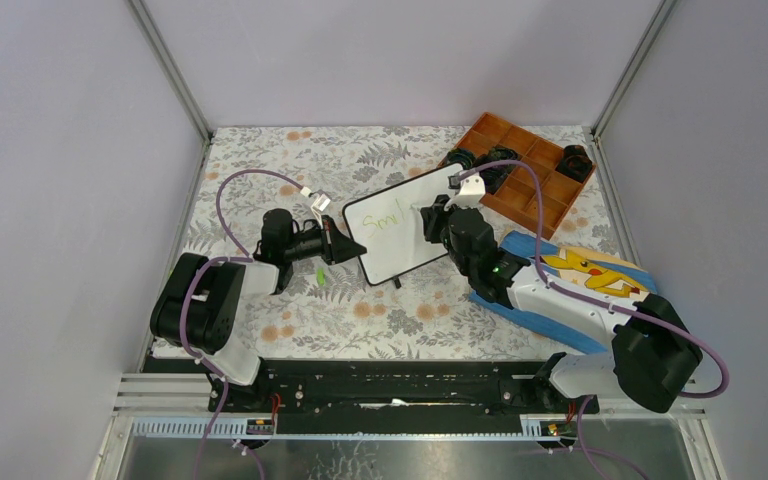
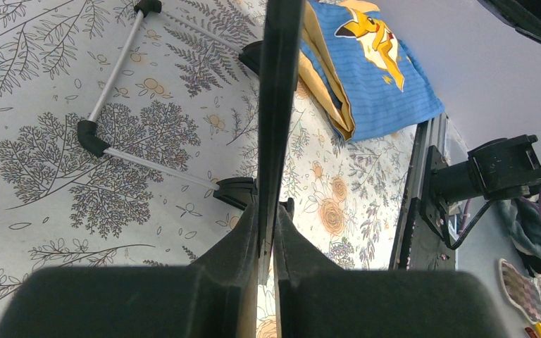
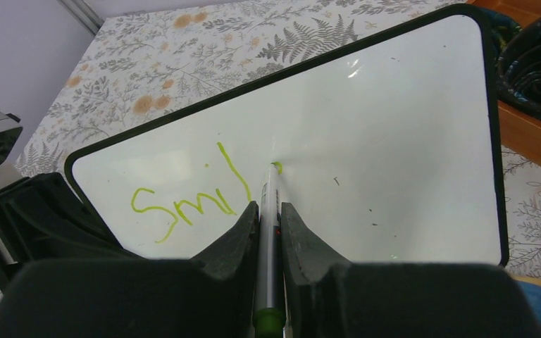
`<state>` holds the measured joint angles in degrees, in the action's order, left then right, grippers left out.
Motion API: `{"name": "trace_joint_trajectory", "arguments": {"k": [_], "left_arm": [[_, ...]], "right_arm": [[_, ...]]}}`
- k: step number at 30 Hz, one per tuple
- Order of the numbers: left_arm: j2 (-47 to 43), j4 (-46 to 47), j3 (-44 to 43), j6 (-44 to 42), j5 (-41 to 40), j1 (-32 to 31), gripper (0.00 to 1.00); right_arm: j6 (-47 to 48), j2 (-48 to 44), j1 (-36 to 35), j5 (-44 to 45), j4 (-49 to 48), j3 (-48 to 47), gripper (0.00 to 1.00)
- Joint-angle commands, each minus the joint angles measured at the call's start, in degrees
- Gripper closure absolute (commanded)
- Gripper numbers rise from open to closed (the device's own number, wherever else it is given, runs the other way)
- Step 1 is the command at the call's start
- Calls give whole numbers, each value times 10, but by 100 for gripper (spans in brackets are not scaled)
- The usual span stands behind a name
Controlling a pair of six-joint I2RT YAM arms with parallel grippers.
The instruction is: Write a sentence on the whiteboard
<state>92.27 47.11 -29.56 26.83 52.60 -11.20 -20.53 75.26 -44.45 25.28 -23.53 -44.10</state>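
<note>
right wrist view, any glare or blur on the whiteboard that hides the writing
Right wrist view: one small glare patch near the top edge of the whiteboard, clear of the green writing, which is sharp; the right fingers are dark and soft. Left wrist view: the left fingers blur too.

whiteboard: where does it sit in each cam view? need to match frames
Top external: whiteboard at centre.
Left wrist: edge-on dark vertical strip, clamped by left claw.
Right wrist: fills most of frame, green writing lower left.
Shared landmark: blue Pikachu cloth, in top and left-wrist views.
</note>
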Motion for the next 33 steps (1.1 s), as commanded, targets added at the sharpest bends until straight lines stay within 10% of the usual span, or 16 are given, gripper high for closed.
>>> {"name": "trace_joint_trajectory", "arguments": {"k": [1,33], "left_arm": [[6,-46,-1,-14,-29,-2,100],[3,-51,-1,-18,-31,-5,100]], "right_arm": [[8,8,7,-35,-28,-19,100],[5,-32,7,11,39,25,100]]}}
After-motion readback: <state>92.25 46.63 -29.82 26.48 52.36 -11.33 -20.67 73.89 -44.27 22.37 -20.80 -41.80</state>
